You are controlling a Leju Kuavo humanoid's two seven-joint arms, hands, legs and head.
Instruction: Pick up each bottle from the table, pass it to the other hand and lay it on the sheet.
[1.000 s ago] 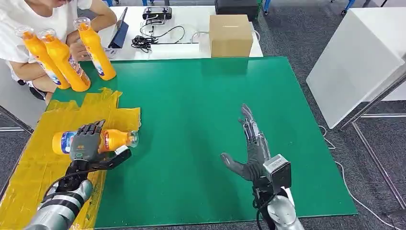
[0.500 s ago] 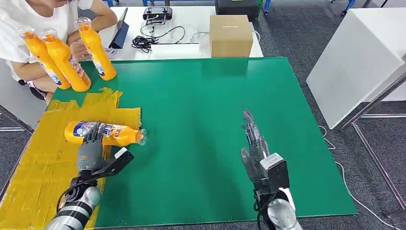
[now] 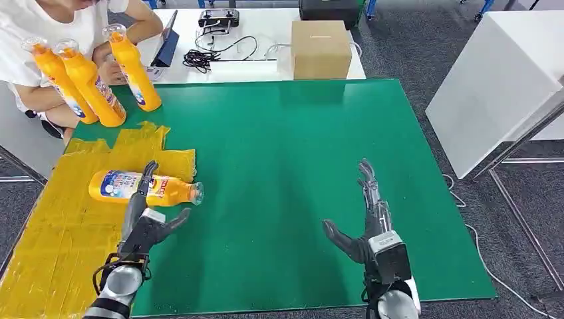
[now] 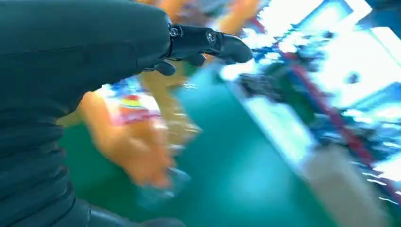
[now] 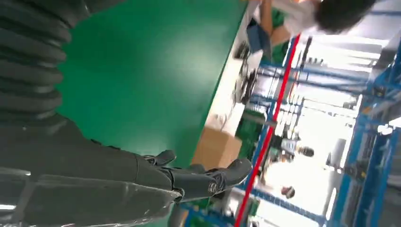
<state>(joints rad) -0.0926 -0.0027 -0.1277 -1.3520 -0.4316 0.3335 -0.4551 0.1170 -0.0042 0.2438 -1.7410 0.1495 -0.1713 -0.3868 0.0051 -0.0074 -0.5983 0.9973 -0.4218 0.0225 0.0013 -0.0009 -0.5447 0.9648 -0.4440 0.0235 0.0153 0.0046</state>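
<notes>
The left hand (image 3: 143, 222) is withdrawing, fingers wide, from the bottle (image 3: 143, 187) lying crosswise on the sheet (image 3: 60, 226); the right hand (image 3: 366, 222) is also spreading empty.

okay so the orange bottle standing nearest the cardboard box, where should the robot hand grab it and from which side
Grip that upright bottle around its orange body at the label, where it is broad, not at the narrow clear cap. Come in from the open green mat on the box side: two more bottles and a person's arm crowd the other sides. The right robot hand is open and probably has the clearer path.
</notes>
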